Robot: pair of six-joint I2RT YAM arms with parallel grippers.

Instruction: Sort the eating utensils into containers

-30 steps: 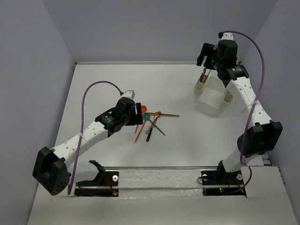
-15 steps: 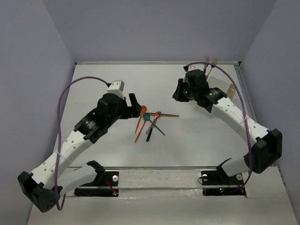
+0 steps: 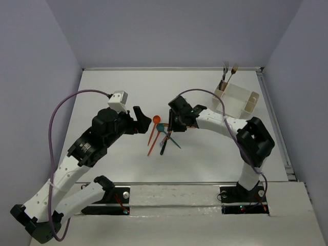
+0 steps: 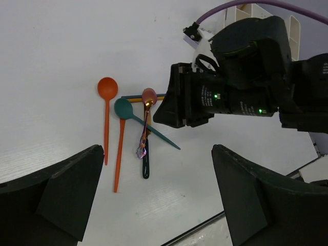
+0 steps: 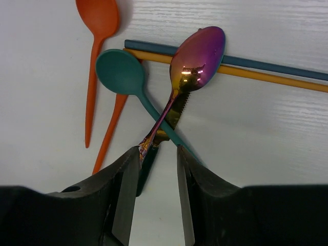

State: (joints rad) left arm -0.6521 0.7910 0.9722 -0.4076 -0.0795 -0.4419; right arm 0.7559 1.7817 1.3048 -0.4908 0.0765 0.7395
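Observation:
The eating utensils lie in a loose pile mid-table: an orange spoon (image 5: pixel 97 15), a teal spoon (image 5: pixel 120 72), an iridescent purple spoon (image 5: pixel 200 51), a gold serrated knife (image 5: pixel 177 114) with a dark handle, and blue (image 5: pixel 266 61) and gold sticks (image 5: pixel 271 79). My right gripper (image 5: pixel 159 151) hangs low over them, jaws partly open, straddling the purple spoon's handle end and the knife handle. My left gripper (image 4: pixel 155 148) is wide open and empty, left of the pile (image 3: pixel 161 136). The containers (image 3: pixel 237 98) stand at back right, two forks (image 3: pixel 228 69) upright in the tan cup (image 3: pixel 220 95).
A second tan cup (image 3: pixel 252 102) sits at the bin's right end. Another orange handle (image 4: pixel 119 164) lies beside the orange spoon (image 4: pixel 106 102). The right arm's black wrist (image 4: pixel 241 87) fills the upper right of the left wrist view. A metal rail (image 3: pixel 174 187) borders the near edge.
The right arm swung from the containers down to the pile, and its jaws narrowed round the purple spoon's handle. The left gripper opened wide and drew back to the left of the pile.

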